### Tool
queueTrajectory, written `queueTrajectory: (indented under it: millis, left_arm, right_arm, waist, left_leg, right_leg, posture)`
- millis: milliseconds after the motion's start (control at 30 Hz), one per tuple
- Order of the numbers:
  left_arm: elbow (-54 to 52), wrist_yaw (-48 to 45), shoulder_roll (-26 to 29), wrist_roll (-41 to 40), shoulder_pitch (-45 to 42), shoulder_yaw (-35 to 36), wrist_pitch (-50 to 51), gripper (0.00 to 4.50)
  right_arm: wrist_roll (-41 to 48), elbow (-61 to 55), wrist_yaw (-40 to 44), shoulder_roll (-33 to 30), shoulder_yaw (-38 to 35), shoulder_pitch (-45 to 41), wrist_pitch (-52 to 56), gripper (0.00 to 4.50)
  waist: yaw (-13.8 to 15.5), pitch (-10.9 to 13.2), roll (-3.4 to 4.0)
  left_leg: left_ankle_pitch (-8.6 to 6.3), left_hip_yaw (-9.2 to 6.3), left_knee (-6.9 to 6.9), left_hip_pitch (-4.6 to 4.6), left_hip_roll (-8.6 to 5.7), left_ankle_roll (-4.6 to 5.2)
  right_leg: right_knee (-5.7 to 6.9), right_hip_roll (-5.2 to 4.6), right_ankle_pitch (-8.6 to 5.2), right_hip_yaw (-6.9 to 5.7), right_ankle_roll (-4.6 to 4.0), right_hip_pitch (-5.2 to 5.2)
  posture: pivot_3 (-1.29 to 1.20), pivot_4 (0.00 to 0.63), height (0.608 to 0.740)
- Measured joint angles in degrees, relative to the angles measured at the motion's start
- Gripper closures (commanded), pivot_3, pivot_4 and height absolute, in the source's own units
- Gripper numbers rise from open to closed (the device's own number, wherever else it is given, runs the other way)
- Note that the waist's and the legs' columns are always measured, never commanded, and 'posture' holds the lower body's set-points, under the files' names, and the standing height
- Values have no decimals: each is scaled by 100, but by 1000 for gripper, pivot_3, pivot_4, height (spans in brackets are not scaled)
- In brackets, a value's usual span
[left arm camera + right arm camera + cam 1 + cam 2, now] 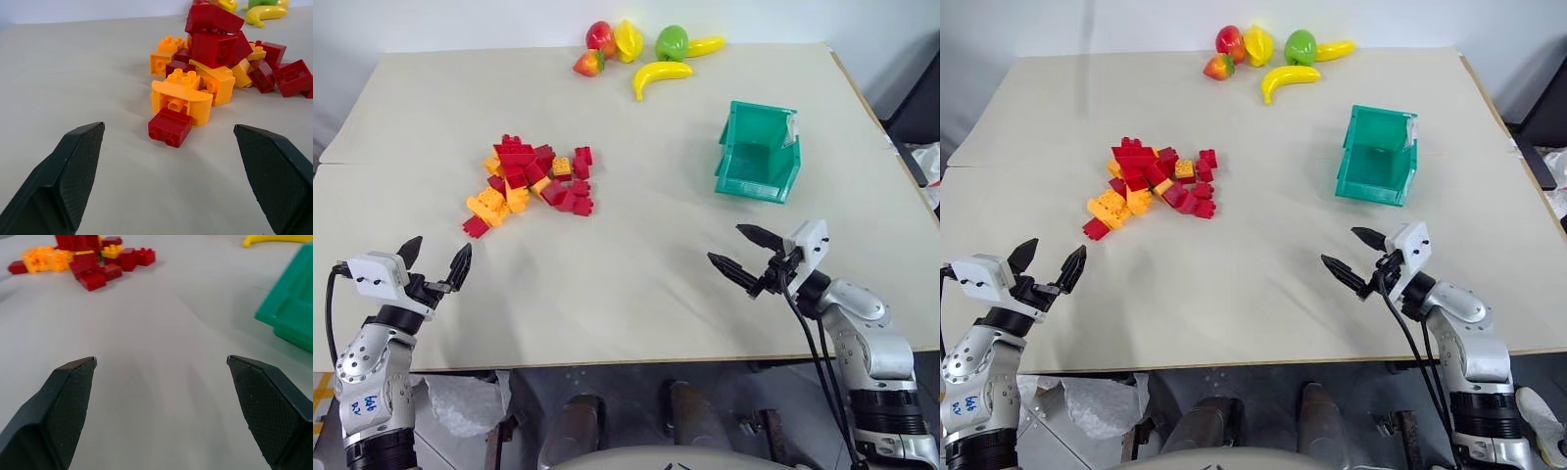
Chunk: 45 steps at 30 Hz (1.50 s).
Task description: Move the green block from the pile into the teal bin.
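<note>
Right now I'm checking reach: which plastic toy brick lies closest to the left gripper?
The small dark red two-stud brick, lying at the pile's near edge before the orange-yellow curved brick, closest to the left gripper.

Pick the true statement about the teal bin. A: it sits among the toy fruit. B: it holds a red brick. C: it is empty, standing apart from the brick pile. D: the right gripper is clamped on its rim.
C: the teal bin shows a bare inside, with open table between it and the pile.
</note>
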Motion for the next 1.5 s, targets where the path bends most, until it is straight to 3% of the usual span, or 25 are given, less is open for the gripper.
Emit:
queueTrajectory:
  millis: [600,733,900,1100,1333,1500]
  left_arm:
    - [-598,447,73,174,27,-88,451,0]
    - [-350,609,313,286,-415,138,307,908]
    - [541,647,515,406,-1083,152,329,2493]
    - [1986,493,763,560,-2561,-203,282,4478]
    - [4472,200,867,785,-4438,-594,146,4478]
    - [5947,203,891,990,-5359,-698,-171,4478]
  right_arm:
    - [20,278,375,132,340,-537,-19,29]
    - [96,120,474,201,613,-797,47,0]
    - [186,103,458,357,728,-1168,233,0]
    - [196,85,404,549,867,-1450,288,0]
    - [191,44,244,617,872,-1436,355,0]
    - [191,-137,69,650,873,-1322,412,0]
  waist:
    - [-7,0,0]
    - [-4,0,0]
    - [1,0,0]
    - [0,-1,-1]
    - [-14,-1,-4]
    - [-64,-3,-9]
  left_leg:
    - [1,1,7,0,3,-2]
    - [1,1,15,0,-1,-2]
    - [1,-4,21,-3,-3,-1]
    - [0,-9,37,-10,-12,0]
    - [0,-2,52,-27,-37,1]
    - [1,17,82,-84,-45,0]
  right_leg:
    - [10,6,0,1,0,-2]
    - [13,5,0,0,0,-2]
    - [40,7,0,-6,0,-2]
    - [57,6,0,-18,1,-7]
    - [80,6,0,-34,1,-30]
    - [135,-6,0,-58,1,-110]
  posture:
    - [0,150,740]
    - [0,150,740]
    - [0,150,740]
    - [0,150,740]
    - [0,150,740]
    - [0,150,740]
